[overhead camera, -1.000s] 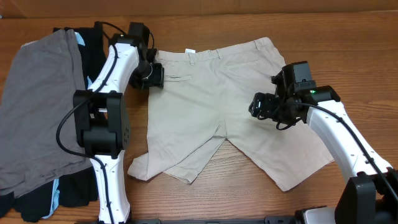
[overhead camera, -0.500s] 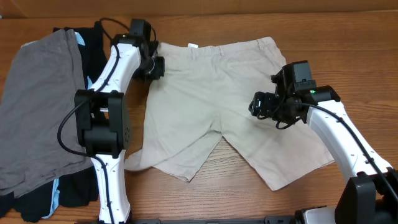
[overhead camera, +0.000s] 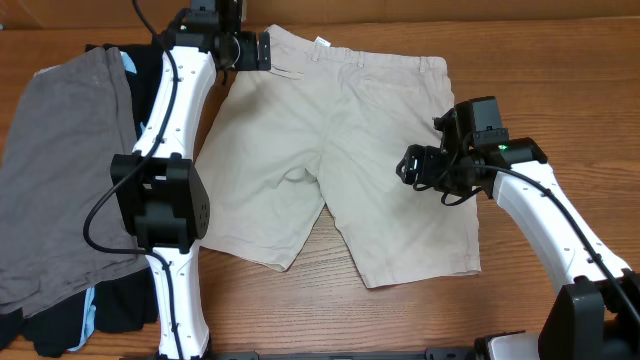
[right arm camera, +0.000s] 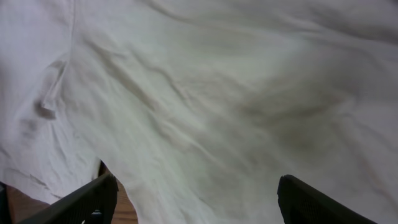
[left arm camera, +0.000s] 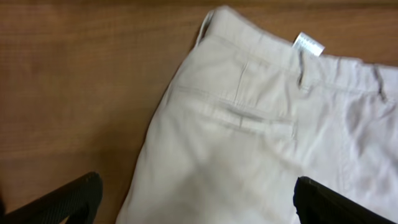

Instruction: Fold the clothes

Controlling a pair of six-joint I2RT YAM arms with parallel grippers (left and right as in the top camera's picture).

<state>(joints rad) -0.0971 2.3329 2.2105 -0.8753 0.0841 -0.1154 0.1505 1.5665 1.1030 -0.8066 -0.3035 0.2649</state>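
The cream shorts (overhead camera: 330, 150) lie flat on the wooden table, waistband at the far edge and both legs pointing toward me. My left gripper (overhead camera: 262, 50) is open over the waistband's left corner. In the left wrist view its fingers (left arm camera: 196, 202) are spread wide above the waistband, back pocket and white label of the shorts (left arm camera: 249, 137). My right gripper (overhead camera: 412, 168) is open and hovers over the right leg. In the right wrist view its fingers (right arm camera: 193, 199) are spread above the wrinkled cloth (right arm camera: 217, 93).
A grey garment (overhead camera: 60, 170) lies at the left over a black garment with light-blue trim (overhead camera: 120, 305). Bare wooden table (overhead camera: 330, 320) shows in front of the shorts' legs. The left arm's base (overhead camera: 160, 200) stands between the garments and the shorts.
My left gripper has moved toward the far edge, and the shorts slid up and left with it, their legs drawn out straighter. The right arm has not moved.
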